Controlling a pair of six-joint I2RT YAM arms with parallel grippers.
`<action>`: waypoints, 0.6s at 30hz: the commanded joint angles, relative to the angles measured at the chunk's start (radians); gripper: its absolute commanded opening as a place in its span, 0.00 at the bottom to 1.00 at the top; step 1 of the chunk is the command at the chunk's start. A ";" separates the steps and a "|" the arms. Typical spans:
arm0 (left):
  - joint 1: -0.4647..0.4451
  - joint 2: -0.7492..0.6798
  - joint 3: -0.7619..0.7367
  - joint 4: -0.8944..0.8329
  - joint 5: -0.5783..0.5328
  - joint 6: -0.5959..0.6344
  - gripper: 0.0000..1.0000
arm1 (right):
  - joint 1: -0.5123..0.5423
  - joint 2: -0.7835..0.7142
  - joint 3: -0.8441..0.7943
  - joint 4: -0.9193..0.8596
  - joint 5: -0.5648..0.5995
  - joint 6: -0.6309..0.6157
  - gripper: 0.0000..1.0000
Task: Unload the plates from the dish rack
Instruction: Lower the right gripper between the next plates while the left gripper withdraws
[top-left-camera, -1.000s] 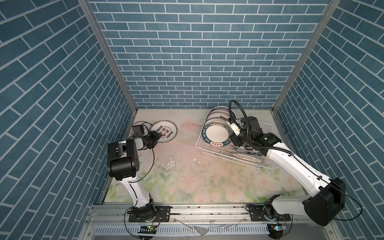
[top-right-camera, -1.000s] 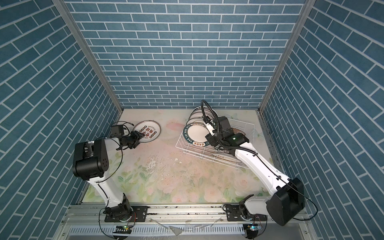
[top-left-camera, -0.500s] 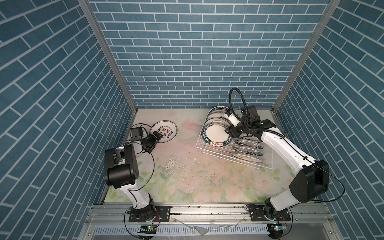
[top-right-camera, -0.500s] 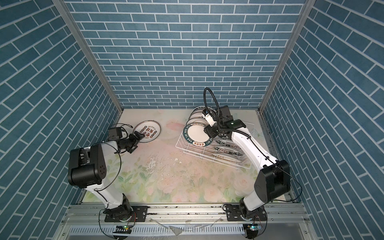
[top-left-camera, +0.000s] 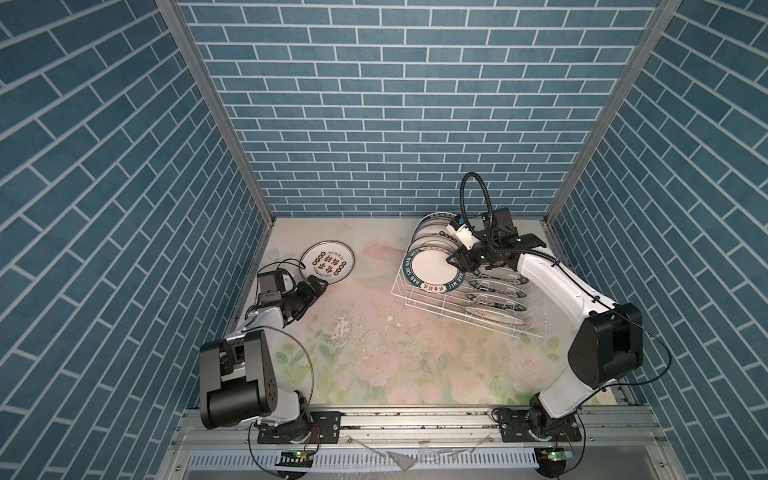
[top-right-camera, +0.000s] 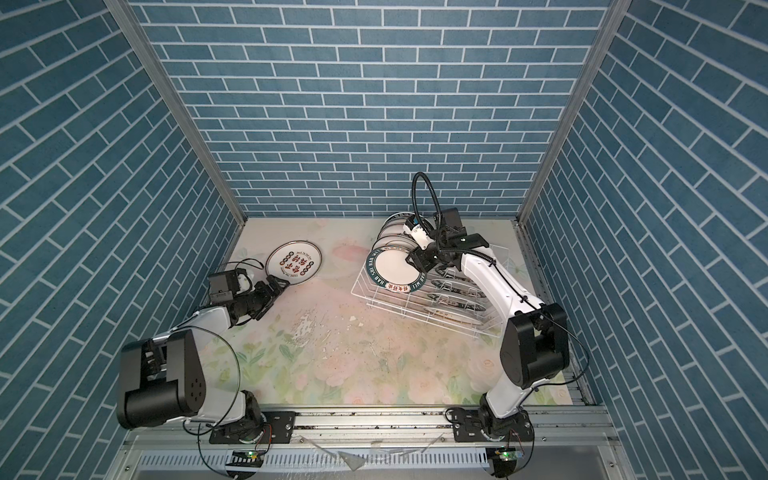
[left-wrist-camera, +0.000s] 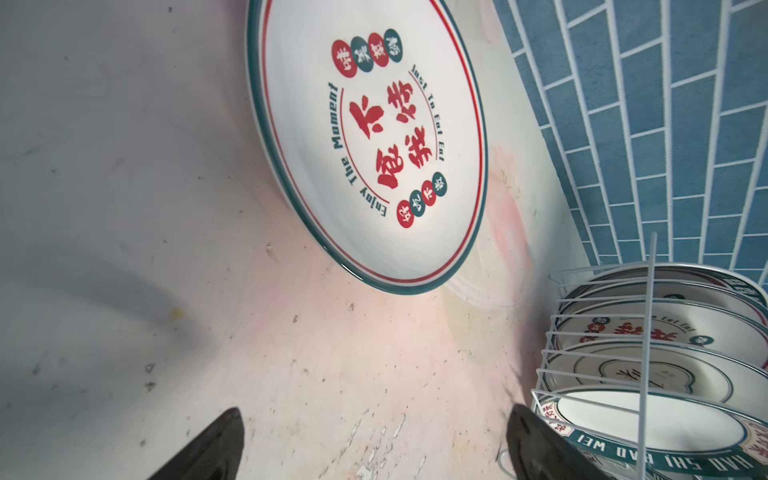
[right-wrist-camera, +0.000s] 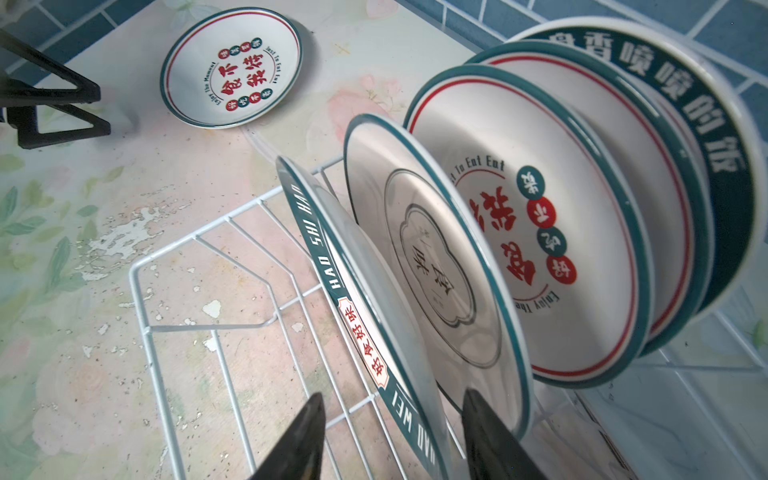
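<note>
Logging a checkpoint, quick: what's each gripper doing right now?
Left gripper: open, holding nothing.
Right gripper: open, jaws either side of the front green-rimmed plate in the dish rack, not clamped.

Support surface: flat tabletop (top-left-camera: 374, 374) covered in a pale floral print of pink blooms and green leaves, seen in both top views.

Two items rest directly on it.

1. Rectangular white wire dish rack (top-left-camera: 457, 321), standing on its base and set askew to the tabletop edges.
2. Round white ceramic plate (top-left-camera: 327, 262) with a dark green rim, a thin red ring and red characters. It lies flat and face up, well apart from the rack, off the rack's left short end.

Surface condition: a white flaked patch (top-left-camera: 345, 328) where the print has worn off, near the rack's front left corner. Small white chips and dark specks are scattered in front of the rack.
</note>
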 joint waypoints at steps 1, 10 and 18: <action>-0.018 -0.061 -0.015 0.020 -0.002 0.038 0.99 | -0.002 0.028 0.045 0.027 -0.061 -0.051 0.52; -0.023 -0.262 -0.111 0.004 -0.046 0.085 0.99 | -0.001 0.118 0.135 -0.035 -0.106 -0.090 0.39; -0.027 -0.412 -0.169 -0.013 -0.097 0.078 0.99 | -0.002 0.167 0.175 -0.084 -0.126 -0.167 0.19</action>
